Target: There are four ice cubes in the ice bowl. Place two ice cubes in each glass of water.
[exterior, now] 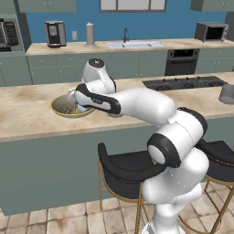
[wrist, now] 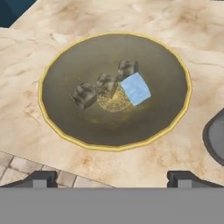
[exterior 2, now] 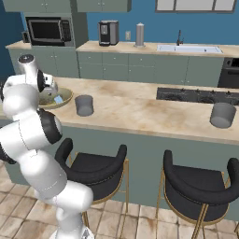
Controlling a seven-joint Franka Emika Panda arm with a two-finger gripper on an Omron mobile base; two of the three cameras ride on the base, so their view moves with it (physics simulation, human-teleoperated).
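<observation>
Ice cubes (wrist: 113, 86) are seen lying together in the middle of the ice bowl (wrist: 65, 127), right under the gripper (wrist: 112, 177) and a little ahead of its tips. Four small lumps can be counted; one looks pale blue and the other three look grey and see-through. They would likely be light, hard and very slippery, so a cube could pop out if it were squeezed on its corners. The blue cube should be held on two flat sides that face each other. It is touching a grey one, so care would be needed there. The gripper is held wide open above the bowl, and nothing is held or touched by it. One glass of water (wrist: 216, 135) is just beside the bowl, off to the side of the gripper. The other glass (exterior 2: 222, 114) is far away along the counter (exterior 2: 140, 107).
</observation>
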